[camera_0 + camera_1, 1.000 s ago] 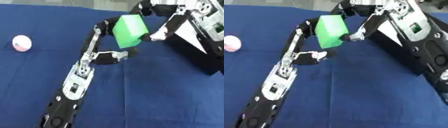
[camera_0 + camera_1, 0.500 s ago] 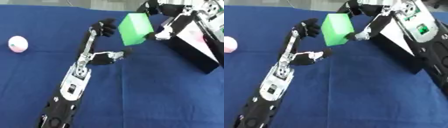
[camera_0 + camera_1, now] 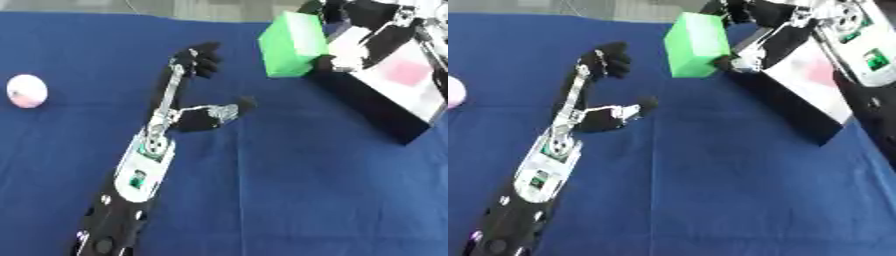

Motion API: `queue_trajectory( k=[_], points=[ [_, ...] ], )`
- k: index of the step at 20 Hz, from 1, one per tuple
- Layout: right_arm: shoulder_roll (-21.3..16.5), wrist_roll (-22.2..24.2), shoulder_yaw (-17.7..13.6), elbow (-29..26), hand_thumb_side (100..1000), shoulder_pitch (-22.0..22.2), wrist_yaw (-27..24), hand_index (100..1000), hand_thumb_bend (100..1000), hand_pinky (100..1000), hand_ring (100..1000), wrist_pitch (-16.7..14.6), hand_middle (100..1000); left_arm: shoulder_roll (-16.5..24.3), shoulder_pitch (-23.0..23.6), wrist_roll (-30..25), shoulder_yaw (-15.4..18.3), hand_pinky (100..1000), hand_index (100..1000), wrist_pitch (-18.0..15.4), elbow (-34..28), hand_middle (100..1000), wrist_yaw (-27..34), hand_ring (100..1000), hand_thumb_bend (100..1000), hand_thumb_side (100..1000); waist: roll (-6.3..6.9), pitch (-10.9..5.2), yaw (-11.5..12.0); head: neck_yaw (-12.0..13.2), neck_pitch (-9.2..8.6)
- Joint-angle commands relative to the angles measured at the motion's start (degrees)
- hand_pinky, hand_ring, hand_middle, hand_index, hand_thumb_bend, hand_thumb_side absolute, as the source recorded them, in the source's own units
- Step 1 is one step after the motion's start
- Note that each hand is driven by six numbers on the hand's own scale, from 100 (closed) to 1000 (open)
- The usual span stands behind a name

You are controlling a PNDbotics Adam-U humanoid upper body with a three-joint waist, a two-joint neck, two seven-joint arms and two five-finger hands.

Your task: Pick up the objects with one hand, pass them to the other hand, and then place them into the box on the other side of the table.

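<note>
While held up above the blue surface (image 3: 289, 190), green block (image 3: 696, 45) tilted, gripped from its right side by the right robot hand (image 3: 741, 55), with dark fingers curled around the top and the lower right corner of the block. Block located at the far part of the surface, just beside the upper left edge of the black box (image 3: 385, 95), touching nothing except the right robot hand. Box lying askew on the right side, with a white inside face and a pink patch on it; whether the block is already over the opening, cannot tell. Left robot hand (image 3: 199, 59) released and holding nothing, fingers relaxed and slightly bent, raised above the surface to the left of the block and clearly apart from it, with a strip of blue cloth visible between them. Left arm (image 3: 144, 165) reaching in from the lower left corner, black with silver joints, stretched diagonally toward the middle. Thumb part of the left robot hand sticking out to the right lower down, near the centre of the surface. Pink and white ball (image 3: 26, 91) resting on the surface at the far left edge, well apart from both robot hands and from the box.
</note>
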Motion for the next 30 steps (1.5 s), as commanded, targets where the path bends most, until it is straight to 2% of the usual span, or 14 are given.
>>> queue_trajectory(
  k=[1,5,6,7,14,20,30],
  points=[
    [-3.46,-2.42,-2.74,-1.32,100,0.34,-1.13,484,253,796,883,0.69,412,0.6,-0.51,0.29,0.31,650,826,0.06,-0.33,626,-0.23,631,810,366,0.45,-2.43,-0.37,-0.69,-0.1],
    [-6.13,-5.78,-4.47,-0.91,100,2.63,-1.11,485,262,796,880,0.44,413,1.04,-0.24,0.28,0.34,650,826,0.19,-0.15,626,-0.31,630,807,361,0.92,-2.73,-0.82,-1.58,-0.16],
    [-6.58,-6.52,-4.92,-0.72,100,3.1,-1.15,485,219,795,880,0.44,416,1.11,-0.23,0.3,0.35,650,825,0.22,-0.12,625,-0.31,630,806,359,1.02,-2.76,-0.88,-1.87,-0.22],
    [-6.98,-7.33,-5.46,-0.54,100,3.52,-1.25,485,262,795,879,0.49,413,1.19,-0.24,0.3,0.34,650,825,0.23,-0.11,625,-0.34,630,804,355,1.11,-2.79,-0.94,-2.1,-0.31],
    [-9.04,-12.01,-9.59,2.27,100,6.82,-1.03,488,263,795,882,1.56,416,1.71,-0.24,0.28,0.44,649,824,0.36,0.09,624,-0.58,629,797,342,1.4,-3.05,-1.23,-2.79,-0.44],
    [-9.82,-15.98,-12.67,6.85,100,9.26,2.23,489,270,793,882,1.7,418,1.97,-0.24,0.43,0.59,651,824,0.56,0.27,625,-0.83,632,788,329,1.59,-3.13,-1.5,-3.07,-0.5],
    [-9.71,-18.72,-14.44,15.84,100,9.76,9.2,494,282,790,886,0.01,422,2.01,-0.11,-0.36,0.68,659,822,0.86,0.47,626,-1.03,637,782,326,1.83,-3.11,-1.55,-4.13,-0.88]
  ],
)
